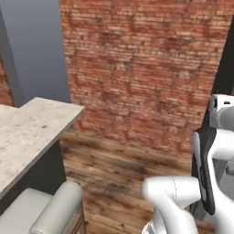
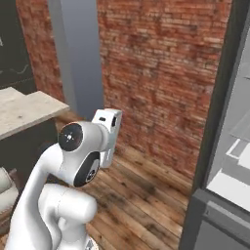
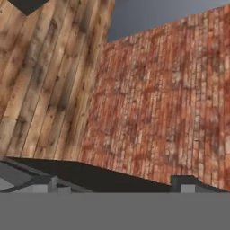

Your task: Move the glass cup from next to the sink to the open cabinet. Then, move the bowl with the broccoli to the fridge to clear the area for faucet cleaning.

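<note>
Nearest, the white robot arm with dark joints [image 2: 80,161] folds up over its base. In the hand view the claw [image 3: 112,185] has its two dark tips set wide apart, facing the plank floor [image 1: 123,173] and the red brick wall [image 1: 146,68]. Just to the right stands the tall dark grey fridge [image 2: 218,112] (door side open), with a white interior and pale shelves; their contents cannot be made out. To the left is the beige speckled stone tabletop [image 1: 27,132], with a pale grey padded seat [image 1: 50,212] below it.
</note>
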You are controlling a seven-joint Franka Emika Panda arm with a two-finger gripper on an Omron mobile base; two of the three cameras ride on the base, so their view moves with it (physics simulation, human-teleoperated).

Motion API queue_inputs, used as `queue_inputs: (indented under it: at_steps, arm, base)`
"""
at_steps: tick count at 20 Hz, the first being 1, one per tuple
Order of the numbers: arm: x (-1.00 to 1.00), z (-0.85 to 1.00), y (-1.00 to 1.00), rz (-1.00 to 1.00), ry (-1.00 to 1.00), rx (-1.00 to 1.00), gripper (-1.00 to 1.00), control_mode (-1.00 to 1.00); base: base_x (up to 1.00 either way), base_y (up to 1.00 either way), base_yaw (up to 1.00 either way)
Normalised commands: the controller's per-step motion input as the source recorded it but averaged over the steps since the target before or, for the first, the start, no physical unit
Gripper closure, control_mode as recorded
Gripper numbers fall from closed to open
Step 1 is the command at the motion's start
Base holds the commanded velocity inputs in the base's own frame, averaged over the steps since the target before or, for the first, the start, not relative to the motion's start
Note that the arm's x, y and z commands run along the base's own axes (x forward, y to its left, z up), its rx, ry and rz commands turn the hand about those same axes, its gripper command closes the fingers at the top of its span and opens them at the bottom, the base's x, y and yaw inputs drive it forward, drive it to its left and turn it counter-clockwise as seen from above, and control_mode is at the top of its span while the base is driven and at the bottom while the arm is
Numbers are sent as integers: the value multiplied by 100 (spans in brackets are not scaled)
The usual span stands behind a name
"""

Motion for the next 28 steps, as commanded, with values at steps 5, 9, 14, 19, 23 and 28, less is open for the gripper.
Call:
queue_inputs:
  at_steps: [5, 9, 14, 19, 23, 28]
  arm:
    - [0, 0, 0, 0, 0, 0, -100, 100]
    - [0, 0, 0, 0, 0, 0, -100, 100]
    - [0, 0, 0, 0, 0, 0, -100, 100]
    - [0, 0, 0, 0, 0, 0, -100, 100]
    - [0, 0, 0, 0, 0, 0, -100, 100]
    - [0, 0, 0, 0, 0, 0, -100, 100]
  base:
    - [13, 57, 70]
    - [45, 2, 61]
    - [77, -18, 50]
    - [100, -36, 42]
    - [100, -61, 40]
    - [100, -78, 31]
